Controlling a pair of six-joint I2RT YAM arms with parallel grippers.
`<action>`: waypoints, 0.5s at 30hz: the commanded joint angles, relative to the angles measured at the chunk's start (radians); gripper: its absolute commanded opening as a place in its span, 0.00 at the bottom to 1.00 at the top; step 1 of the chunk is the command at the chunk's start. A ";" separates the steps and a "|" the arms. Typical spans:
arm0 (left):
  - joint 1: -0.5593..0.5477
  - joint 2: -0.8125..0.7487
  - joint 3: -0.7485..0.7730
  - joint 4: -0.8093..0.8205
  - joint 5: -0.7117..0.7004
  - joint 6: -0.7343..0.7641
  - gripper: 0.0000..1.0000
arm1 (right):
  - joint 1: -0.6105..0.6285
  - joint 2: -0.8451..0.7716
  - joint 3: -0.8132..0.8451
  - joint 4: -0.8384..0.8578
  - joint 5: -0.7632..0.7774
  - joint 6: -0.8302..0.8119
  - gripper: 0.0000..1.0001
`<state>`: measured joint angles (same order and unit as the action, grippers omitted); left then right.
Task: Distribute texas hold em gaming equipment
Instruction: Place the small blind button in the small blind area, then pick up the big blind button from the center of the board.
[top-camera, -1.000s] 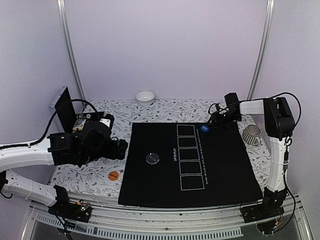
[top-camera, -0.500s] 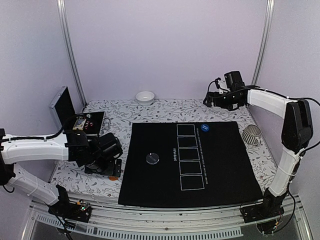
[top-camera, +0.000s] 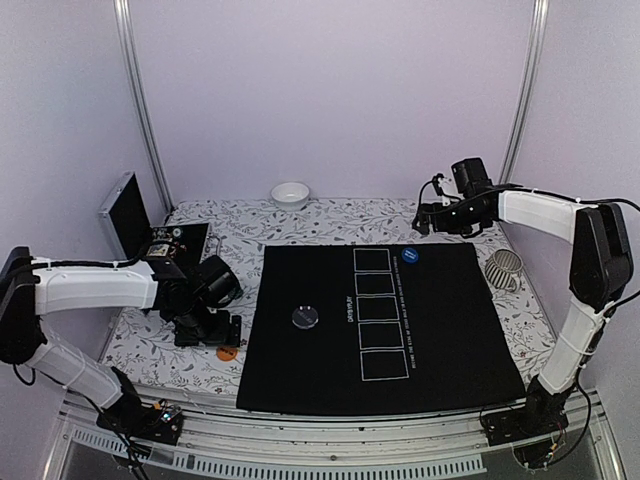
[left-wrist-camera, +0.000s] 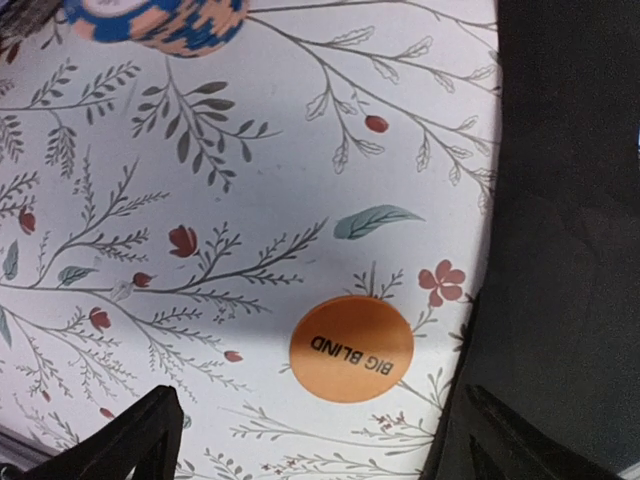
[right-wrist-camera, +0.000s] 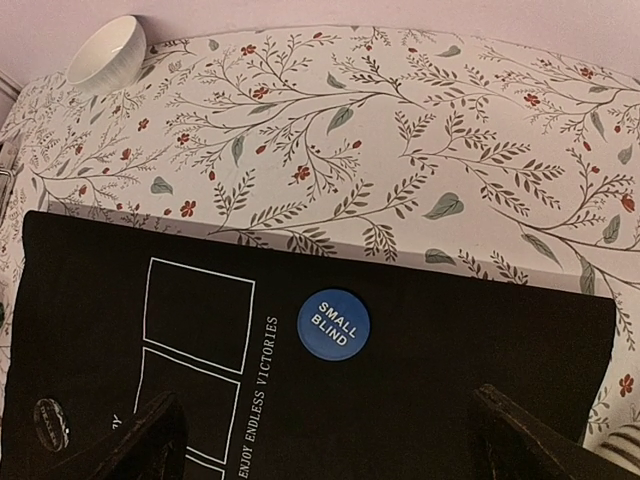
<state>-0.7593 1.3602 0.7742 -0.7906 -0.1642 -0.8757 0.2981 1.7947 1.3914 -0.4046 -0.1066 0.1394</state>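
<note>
Here, the left fingers (left-wrist-camera: 135, 445) stood apart over the floral tabletop (left-wrist-camera: 200, 250), holding nothing. The orange disc (left-wrist-camera: 351, 349), lettered BIG BLIND, lay flat on the tabletop just beside the black mat (left-wrist-camera: 570, 250). A dark disc (top-camera: 305, 317) sat on the mat, left of the white rectangles. Farther right, the blue disc (right-wrist-camera: 333, 324), marked SMALL BLIND, lay near the mat's far edge. The right fingers (right-wrist-camera: 140, 445) hung above it, spread wide and empty.
</note>
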 joint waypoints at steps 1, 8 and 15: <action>0.014 0.095 0.049 0.047 0.048 0.111 0.98 | -0.002 -0.036 -0.018 0.006 -0.029 -0.018 0.99; 0.018 0.237 0.058 -0.007 0.044 0.111 0.94 | -0.002 -0.031 -0.026 0.010 -0.040 -0.024 0.99; 0.021 0.242 0.042 0.057 0.104 0.137 0.80 | -0.002 -0.029 -0.027 0.010 -0.040 -0.026 0.99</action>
<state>-0.7486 1.5826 0.8322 -0.7536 -0.1081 -0.7704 0.2981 1.7947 1.3785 -0.4030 -0.1402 0.1261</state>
